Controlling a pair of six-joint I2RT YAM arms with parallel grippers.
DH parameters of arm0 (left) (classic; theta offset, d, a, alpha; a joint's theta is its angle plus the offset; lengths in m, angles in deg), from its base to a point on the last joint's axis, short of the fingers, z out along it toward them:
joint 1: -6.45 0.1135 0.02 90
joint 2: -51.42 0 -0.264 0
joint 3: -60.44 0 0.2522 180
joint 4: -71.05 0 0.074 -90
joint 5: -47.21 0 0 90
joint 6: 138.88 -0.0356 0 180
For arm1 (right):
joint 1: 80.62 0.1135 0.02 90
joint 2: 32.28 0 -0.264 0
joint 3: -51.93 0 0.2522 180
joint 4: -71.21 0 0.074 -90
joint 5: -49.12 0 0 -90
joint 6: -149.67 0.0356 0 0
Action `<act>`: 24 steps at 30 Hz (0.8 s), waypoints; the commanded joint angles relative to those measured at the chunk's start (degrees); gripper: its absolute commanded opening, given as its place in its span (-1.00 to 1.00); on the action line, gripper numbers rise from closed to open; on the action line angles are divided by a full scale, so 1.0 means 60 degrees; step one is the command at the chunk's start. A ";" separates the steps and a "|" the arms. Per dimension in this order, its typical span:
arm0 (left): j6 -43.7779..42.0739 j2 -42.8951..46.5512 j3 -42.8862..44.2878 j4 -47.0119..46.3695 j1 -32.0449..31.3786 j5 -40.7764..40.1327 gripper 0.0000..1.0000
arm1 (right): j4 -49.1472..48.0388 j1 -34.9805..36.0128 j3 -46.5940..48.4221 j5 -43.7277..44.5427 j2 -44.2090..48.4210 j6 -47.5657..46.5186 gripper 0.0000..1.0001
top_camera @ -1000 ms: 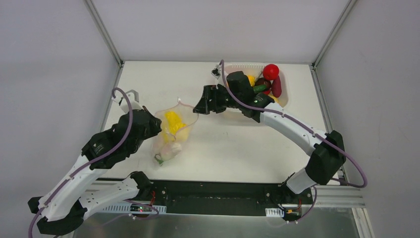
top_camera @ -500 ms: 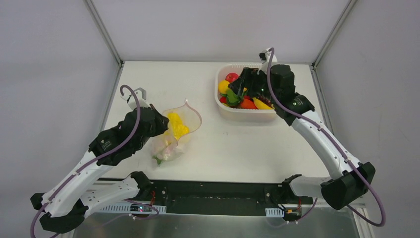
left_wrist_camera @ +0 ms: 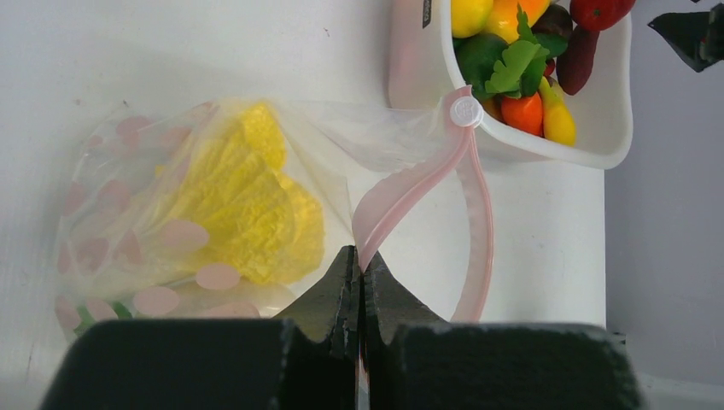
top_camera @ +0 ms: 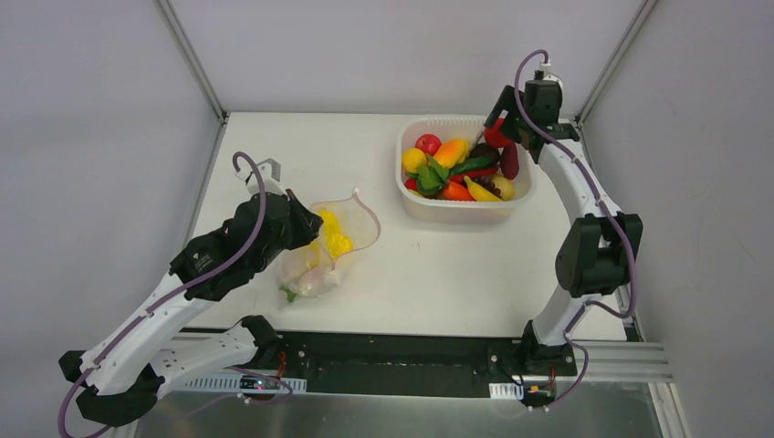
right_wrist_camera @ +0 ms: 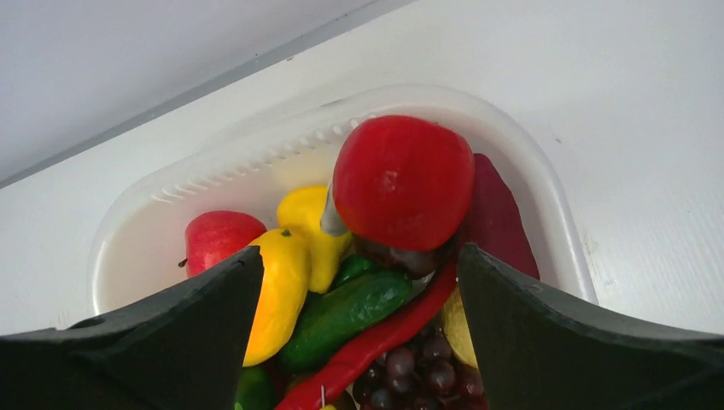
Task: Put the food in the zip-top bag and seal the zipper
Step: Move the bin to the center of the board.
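The clear zip-top bag (top_camera: 324,248) with pink spots lies left of centre with yellow food (left_wrist_camera: 243,201) inside. My left gripper (left_wrist_camera: 360,256) is shut on the bag's pink zipper (left_wrist_camera: 423,175), holding the mouth up and open; in the top view it (top_camera: 298,219) sits at the bag's left edge. More food fills the white basket (top_camera: 415,203): a red round fruit (right_wrist_camera: 401,179), a green cucumber (right_wrist_camera: 359,307), a red chili (right_wrist_camera: 384,342), dark grapes (right_wrist_camera: 418,367). My right gripper (right_wrist_camera: 359,254) hangs open over the basket's far right corner (top_camera: 497,120), holding nothing.
The basket (left_wrist_camera: 602,141) stands close to the bag's mouth, at the back right of the table. Grey walls with metal corner posts (top_camera: 193,64) enclose the table on three sides. The right arm's elbow (top_camera: 598,251) stands near the right edge.
The right arm swung from beside the bag across to the basket's far right corner, its jaws spreading wider. The left gripper kept its hold and shifted the bag mouth slightly right.
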 commanded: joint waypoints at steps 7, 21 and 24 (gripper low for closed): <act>-0.0094 0.0072 -0.0028 -0.0425 0.0104 0.0203 -1.00 | 0.0317 0.0103 -0.0903 -0.2882 0.0550 0.0262 0.70; -0.0021 0.0206 -0.0039 -0.0270 0.0133 0.0320 -1.00 | 0.1170 0.1144 -0.3781 -0.4910 0.2775 -0.0858 0.76; 0.0122 0.0356 -0.0162 -0.0285 0.0133 0.0281 -1.00 | 0.0809 0.1326 -0.3706 -0.4921 0.2530 -0.1061 0.79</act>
